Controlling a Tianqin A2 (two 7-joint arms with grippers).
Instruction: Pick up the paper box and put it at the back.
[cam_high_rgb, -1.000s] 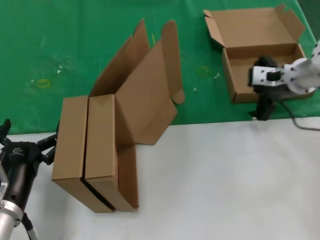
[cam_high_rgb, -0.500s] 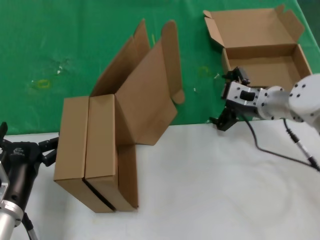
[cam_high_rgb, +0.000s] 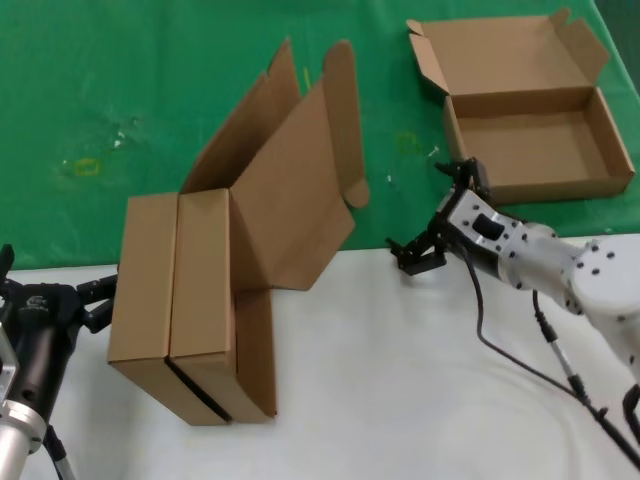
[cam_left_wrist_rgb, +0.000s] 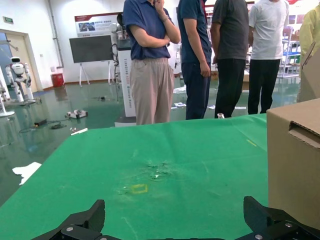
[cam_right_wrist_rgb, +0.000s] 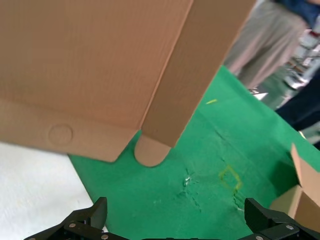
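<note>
I see the green cloth (cam_high_rgb: 150, 90) covering the far half of the work surface and the white table (cam_high_rgb: 400, 380) the near half. The biggest thing on them is the group of boxes (cam_high_rgb: 195, 300) on my left: two standing on edge side by side on the white table, the left one closed, the right one with its lid (cam_high_rgb: 290, 190) thrown open and leaning out over the cloth. A separate open box (cam_high_rgb: 535, 130) lies flat on the cloth at the far right, lid folded back, tray up. My right gripper (cam_high_rgb: 430, 225) sits at the edge where cloth meets table, between the open lid and that flat box, touching neither; its fingers are spread wide and it carries nothing, and its wrist camera looks straight at the lid's underside (cam_right_wrist_rgb: 95, 70). My left gripper (cam_high_rgb: 60, 290) rests low at the near left, just beside the closed box, fingers also spread and empty.
</note>
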